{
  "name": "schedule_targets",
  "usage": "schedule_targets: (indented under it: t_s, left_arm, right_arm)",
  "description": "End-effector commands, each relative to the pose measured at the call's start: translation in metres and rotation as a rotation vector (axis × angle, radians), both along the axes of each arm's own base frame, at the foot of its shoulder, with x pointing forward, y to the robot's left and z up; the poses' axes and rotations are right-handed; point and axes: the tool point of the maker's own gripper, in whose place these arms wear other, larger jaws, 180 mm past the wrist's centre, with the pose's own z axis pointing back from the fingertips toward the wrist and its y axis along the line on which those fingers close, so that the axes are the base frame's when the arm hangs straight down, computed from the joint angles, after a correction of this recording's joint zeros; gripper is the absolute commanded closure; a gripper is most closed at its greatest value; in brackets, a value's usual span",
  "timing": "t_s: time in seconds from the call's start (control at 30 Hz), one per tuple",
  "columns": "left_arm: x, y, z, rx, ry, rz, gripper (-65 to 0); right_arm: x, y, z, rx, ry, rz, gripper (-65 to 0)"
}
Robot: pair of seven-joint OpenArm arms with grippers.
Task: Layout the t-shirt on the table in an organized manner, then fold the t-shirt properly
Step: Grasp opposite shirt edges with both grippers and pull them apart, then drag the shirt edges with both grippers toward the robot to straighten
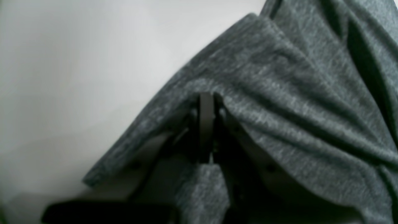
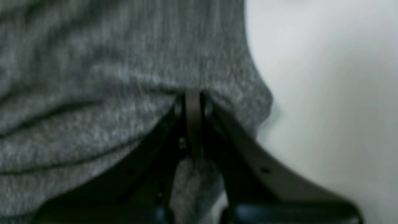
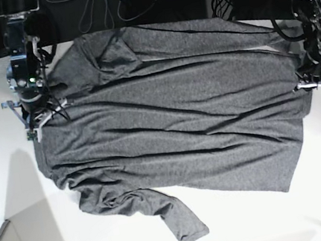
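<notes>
The table (image 3: 14, 199) is mostly bare on the near side. The t-shirt (image 3: 173, 124) is spread across most of the table, long axis running between our two arms, near sleeve (image 3: 163, 212) still crumpled. We have the right gripper (image 3: 37, 118) pinching cloth at one end and the left gripper (image 3: 318, 80) at the other, jaws closed on fabric in both wrist views. Next pull is outward; the left end sits close to the table's curved edge.

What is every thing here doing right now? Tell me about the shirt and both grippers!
T-shirt: spread across the table, wrinkled, one sleeve bunched at the near edge, not folded yet.
Left gripper: shut on the t-shirt's edge.
Right gripper: shut on the t-shirt's opposite edge.
Table: white, holding the t-shirt.
</notes>
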Motion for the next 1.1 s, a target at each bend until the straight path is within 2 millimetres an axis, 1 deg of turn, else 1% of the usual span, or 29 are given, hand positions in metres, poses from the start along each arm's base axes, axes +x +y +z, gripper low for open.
schedule_targets:
  t_s: [0.0, 0.07, 0.1, 0.17, 0.27, 0.37, 0.43, 0.57, 0.6, 0.7, 0.8, 0.83, 0.87, 0.9, 0.97, 1.03, 1.07]
  left_arm:
    - [0.003, 0.004, 0.009, 0.016, -0.009, -0.004, -0.2]
    - [0.009, 0.001, 0.021, 0.027, -0.039, -0.017, -0.2]
    - [0.008, 0.001, 0.023, 0.032, -0.044, -0.021, -0.2]
    - [0.005, -0.001, 0.025, 0.04, -0.046, -0.029, -0.2]
    - [0.001, -0.003, 0.03, 0.054, -0.055, -0.044, -0.2]
    - [-0.002, -0.004, 0.03, 0.058, -0.053, -0.049, -0.2]
    - [-0.01, -0.004, 0.025, 0.058, -0.035, -0.05, -0.2]
    - [-0.016, -0.008, 0.03, 0.074, -0.041, -0.068, -0.2]
    - [-0.019, -0.008, 0.033, 0.082, -0.046, -0.072, -0.2]
    - [-0.032, 0.003, 0.056, 0.118, -0.069, -0.058, -0.4]
    - [-0.044, 0.014, 0.085, 0.142, -0.094, -0.034, -0.4]
    - [-0.049, 0.015, 0.092, 0.147, -0.098, -0.028, -0.5]
    - [-0.053, 0.011, 0.099, 0.152, -0.103, -0.034, -0.5]
    - [-0.055, 0.006, 0.107, 0.164, -0.109, -0.071, -0.5]
    - [-0.061, -0.009, 0.114, 0.191, -0.107, -0.178, -0.6]
    - [-0.073, -0.026, 0.112, 0.199, -0.082, -0.261, -0.6]
    - [-0.079, -0.031, 0.11, 0.194, -0.066, -0.28, -0.9]
  right_arm:
    - [-0.004, -0.012, -0.003, -0.015, 0.027, -0.016, 0.0]
    - [-0.001, -0.021, -0.006, -0.023, 0.032, -0.032, 0.0]
    - [0.001, -0.025, -0.006, -0.023, 0.03, -0.045, 0.0]
    - [0.004, -0.036, -0.003, -0.024, 0.019, -0.075, 0.0]
    - [0.007, -0.056, 0.006, -0.042, -0.003, -0.118, 0.0]
    - [0.017, -0.06, 0.016, -0.048, -0.031, -0.119, 0.0]
    - [0.021, -0.06, 0.021, -0.051, -0.046, -0.117, 0.0]
    - [0.035, -0.062, 0.047, -0.07, -0.115, -0.106, 0.0]
    - [0.038, -0.061, 0.056, -0.075, -0.14, -0.101, 0.0]
    - [0.049, -0.055, 0.095, -0.097, -0.242, -0.081, 0.0]
    - [0.046, -0.046, 0.131, -0.124, -0.33, -0.054, 0.0]
    - [0.043, -0.044, 0.14, -0.132, -0.349, -0.047, 0.0]
    - [0.04, -0.04, 0.147, -0.136, -0.366, -0.04, 0.0]
    - [0.035, -0.036, 0.15, -0.133, -0.372, -0.036, 0.0]
    - [0.026, -0.026, 0.151, -0.111, -0.379, -0.037, 0.0]
    - [0.01, -0.02, 0.143, -0.103, -0.353, -0.034, 0.0]
    - [0.003, -0.019, 0.139, -0.104, -0.335, -0.031, 0.0]
